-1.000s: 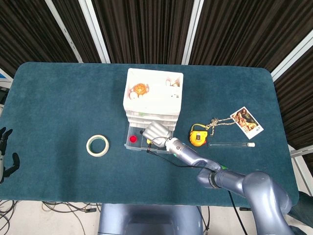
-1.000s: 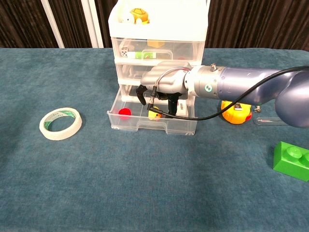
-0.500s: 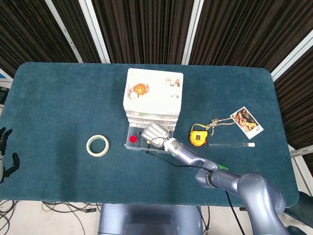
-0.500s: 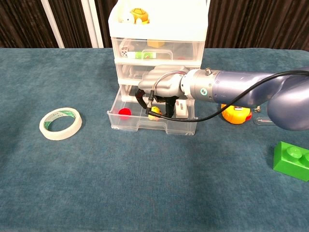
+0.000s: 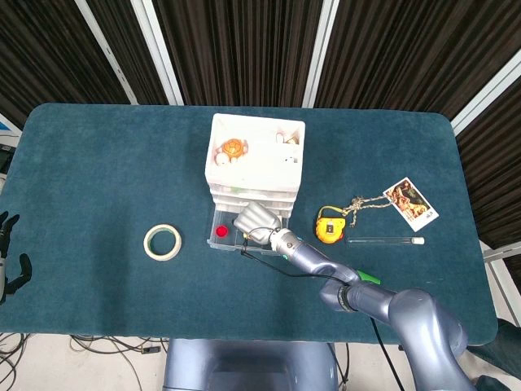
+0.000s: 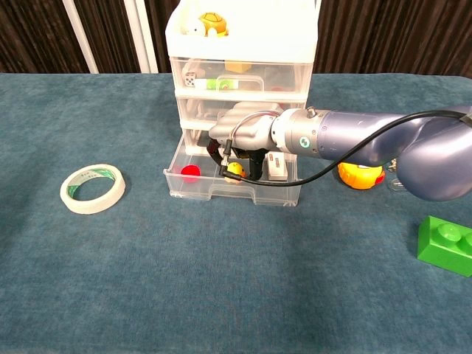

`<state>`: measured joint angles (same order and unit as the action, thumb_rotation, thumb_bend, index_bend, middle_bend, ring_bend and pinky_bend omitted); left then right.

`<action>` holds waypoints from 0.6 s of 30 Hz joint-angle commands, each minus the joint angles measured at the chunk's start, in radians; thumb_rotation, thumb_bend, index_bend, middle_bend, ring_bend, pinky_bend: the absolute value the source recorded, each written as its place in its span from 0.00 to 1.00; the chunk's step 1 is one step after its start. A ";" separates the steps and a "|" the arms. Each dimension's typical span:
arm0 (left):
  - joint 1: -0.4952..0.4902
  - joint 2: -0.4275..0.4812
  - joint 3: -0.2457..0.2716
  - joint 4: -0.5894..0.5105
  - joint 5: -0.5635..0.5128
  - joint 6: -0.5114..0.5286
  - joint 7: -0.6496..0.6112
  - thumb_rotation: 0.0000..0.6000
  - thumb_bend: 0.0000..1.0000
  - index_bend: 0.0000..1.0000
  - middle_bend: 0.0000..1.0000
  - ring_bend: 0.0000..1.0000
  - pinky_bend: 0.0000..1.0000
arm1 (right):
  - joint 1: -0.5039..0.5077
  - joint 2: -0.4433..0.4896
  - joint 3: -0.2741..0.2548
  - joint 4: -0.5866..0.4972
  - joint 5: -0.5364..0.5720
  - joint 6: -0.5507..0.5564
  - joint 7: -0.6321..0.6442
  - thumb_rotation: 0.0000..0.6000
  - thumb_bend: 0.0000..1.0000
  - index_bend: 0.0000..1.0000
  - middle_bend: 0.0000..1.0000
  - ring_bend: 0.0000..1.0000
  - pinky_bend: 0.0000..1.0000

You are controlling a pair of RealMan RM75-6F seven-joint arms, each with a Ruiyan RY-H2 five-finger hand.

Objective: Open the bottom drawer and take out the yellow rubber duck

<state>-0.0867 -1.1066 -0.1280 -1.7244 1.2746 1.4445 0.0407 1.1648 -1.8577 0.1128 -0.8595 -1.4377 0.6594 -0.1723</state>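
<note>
The bottom drawer of the white drawer unit is pulled out over the table. The yellow rubber duck is seen inside it, between a red piece and a white block. The right hand is lowered into the drawer with its fingers curled around the duck; whether the duck is actually gripped cannot be told. The left hand is seen at the table's edge, fingers apart, nothing held.
</note>
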 commanded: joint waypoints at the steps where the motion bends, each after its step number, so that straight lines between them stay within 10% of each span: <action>1: 0.000 0.000 0.000 -0.001 0.000 0.000 0.001 1.00 0.61 0.05 0.00 0.00 0.00 | 0.001 -0.003 0.001 0.005 0.002 -0.005 -0.001 1.00 0.30 0.49 1.00 1.00 1.00; 18: 0.000 0.002 -0.001 -0.003 -0.004 -0.003 0.000 1.00 0.61 0.05 0.00 0.00 0.00 | 0.000 -0.008 0.009 0.006 0.002 0.001 -0.004 1.00 0.32 0.53 1.00 1.00 1.00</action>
<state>-0.0871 -1.1045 -0.1289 -1.7276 1.2705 1.4418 0.0405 1.1650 -1.8666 0.1202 -0.8528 -1.4365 0.6595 -0.1778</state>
